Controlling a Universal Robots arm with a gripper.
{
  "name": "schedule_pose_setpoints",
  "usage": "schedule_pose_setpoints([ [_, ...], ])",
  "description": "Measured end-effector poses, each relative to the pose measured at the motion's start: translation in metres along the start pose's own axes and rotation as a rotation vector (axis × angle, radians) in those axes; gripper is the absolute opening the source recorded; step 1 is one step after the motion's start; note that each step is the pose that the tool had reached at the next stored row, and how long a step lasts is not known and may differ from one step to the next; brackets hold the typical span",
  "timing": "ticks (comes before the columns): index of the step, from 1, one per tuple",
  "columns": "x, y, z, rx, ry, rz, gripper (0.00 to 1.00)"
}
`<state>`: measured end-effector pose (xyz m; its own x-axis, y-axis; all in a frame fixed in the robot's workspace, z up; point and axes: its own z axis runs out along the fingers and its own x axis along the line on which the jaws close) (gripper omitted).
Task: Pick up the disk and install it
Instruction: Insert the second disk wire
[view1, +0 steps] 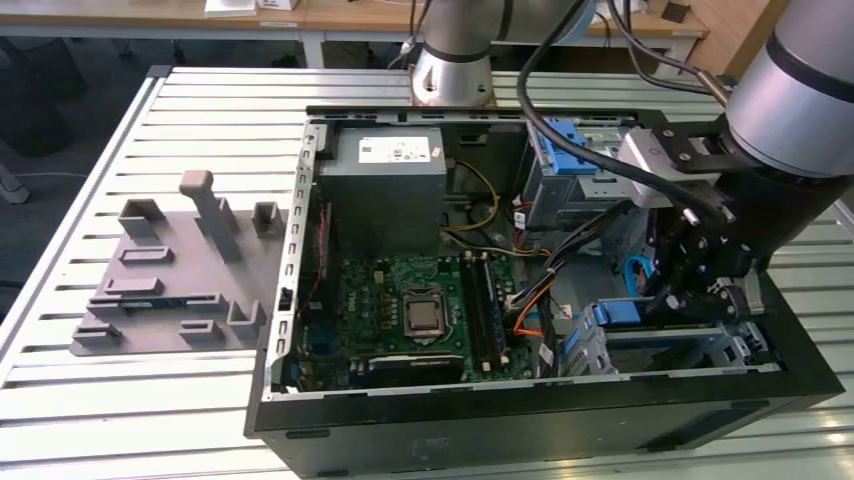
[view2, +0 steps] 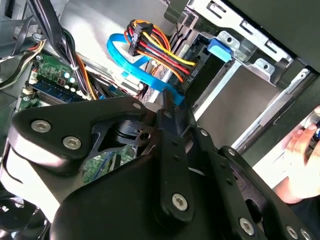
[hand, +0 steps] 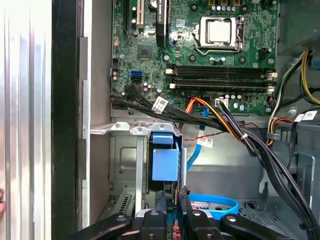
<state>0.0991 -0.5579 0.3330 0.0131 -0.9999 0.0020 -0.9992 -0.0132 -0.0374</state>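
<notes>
The disk (view1: 625, 313) stands on edge in the drive bay at the case's front corner, on the exterior view's right. The end of its blue carrier frame (hand: 164, 159) faces out of the metal bay. My gripper (view1: 671, 303) is down inside the case right beside it. In the first wrist view my gripper (hand: 172, 194) has its two black fingers drawn together with only a thin slit between them, and the tips sit at the carrier's end. I cannot see whether they touch it. The blue tab of the carrier (view2: 220, 49) also shows in the bay in the second wrist view.
The black open computer case (view1: 534, 425) lies on a slatted metal table (view1: 174, 400). Motherboard (view1: 400, 310), cable bundles (hand: 235, 130) and a blue flat cable (view2: 140, 67) crowd the space near the bay. A grey slotted stand (view1: 174, 280) sits outside. A person's hand (view2: 300, 160) is close by.
</notes>
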Motion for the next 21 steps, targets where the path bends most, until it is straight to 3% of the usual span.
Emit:
schedule_pose_setpoints([
  [8, 0.0000, -0.0004, -0.0096, -0.0003, -0.0005, 0.000, 0.22],
  [10, 0.0000, -0.0004, -0.0106, -0.0003, -0.0007, 0.000, 0.11],
  [21, 0.0000, -0.0005, -0.0141, -0.0003, -0.0005, 0.000, 0.11],
])
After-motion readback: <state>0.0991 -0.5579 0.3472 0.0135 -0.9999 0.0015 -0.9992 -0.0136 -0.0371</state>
